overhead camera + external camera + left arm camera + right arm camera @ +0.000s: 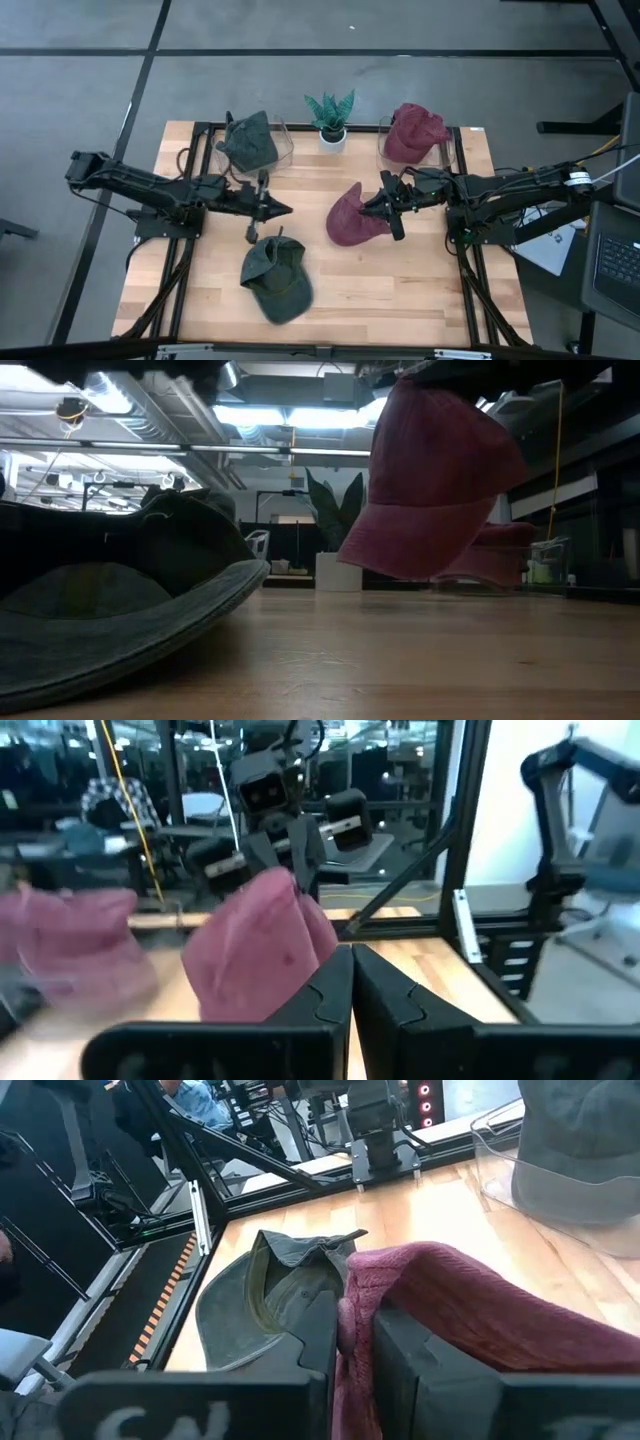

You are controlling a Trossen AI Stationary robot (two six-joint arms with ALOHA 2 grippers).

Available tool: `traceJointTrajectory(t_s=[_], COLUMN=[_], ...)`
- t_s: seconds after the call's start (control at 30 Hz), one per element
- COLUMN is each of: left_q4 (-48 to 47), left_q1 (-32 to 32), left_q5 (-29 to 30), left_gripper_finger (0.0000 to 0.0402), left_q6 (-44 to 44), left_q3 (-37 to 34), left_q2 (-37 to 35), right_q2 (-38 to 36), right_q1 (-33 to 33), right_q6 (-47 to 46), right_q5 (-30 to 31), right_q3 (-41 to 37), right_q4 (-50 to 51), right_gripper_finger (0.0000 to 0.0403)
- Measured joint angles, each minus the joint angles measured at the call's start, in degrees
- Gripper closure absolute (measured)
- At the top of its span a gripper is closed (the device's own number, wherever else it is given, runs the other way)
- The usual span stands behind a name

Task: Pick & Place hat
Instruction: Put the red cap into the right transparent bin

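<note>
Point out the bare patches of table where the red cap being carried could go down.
Free: the near right corner of the table, right of the green cap and below the red cap held by the right gripper; also the near left strip. Crowded: the far edge, with two clear bins and the plant.

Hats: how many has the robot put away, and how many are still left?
Two look done: a green hat and a red hat each sit in a clear bin at the back. In hand: the right gripper has its fingers shut on a second red hat, lifted off the table. Left: another green hat lies at the front, the left gripper shut and empty above it.
</note>
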State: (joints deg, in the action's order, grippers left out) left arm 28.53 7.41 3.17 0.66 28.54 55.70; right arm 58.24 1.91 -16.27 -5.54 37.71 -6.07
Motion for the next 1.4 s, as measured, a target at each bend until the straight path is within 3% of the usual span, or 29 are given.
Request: traceJointTrajectory(t_s=[0.27,0.6,0.83,1.1,1.4], left_q4=[-6.52,-12.91,-12.92,-16.33,-17.26], left_q1=[-0.01,-0.01,-0.18,-2.38,-4.18], left_q5=[6.18,10.29,10.45,2.3,1.74], left_gripper_finger=[0.0375,0.0245,0.0178,0.0168,0.0172], left_q6=[-8.52,-14.27,-17.38,-15.94,-14.74], left_q3=[11.78,24.4,30.41,37.17,38.29], left_q2=[12.28,23.53,29.63,36.09,39.33], right_q2=[0.0,0.0,0.27,0.66,0.66], right_q1=[0.0,0.0,0.02,0.02,0.02], right_q6=[0.05,0.28,3.11,3.59,5.59], right_q5=[-0.02,-0.23,-5.85,-6.67,-6.67], right_q3=[0.0,0.0,0.0,0.0,0.0], right_q4=[-0.02,-0.06,-1.71,-2.69,-4.19], right_gripper_finger=[0.0362,0.0362,0.0362,0.0362,0.0362])
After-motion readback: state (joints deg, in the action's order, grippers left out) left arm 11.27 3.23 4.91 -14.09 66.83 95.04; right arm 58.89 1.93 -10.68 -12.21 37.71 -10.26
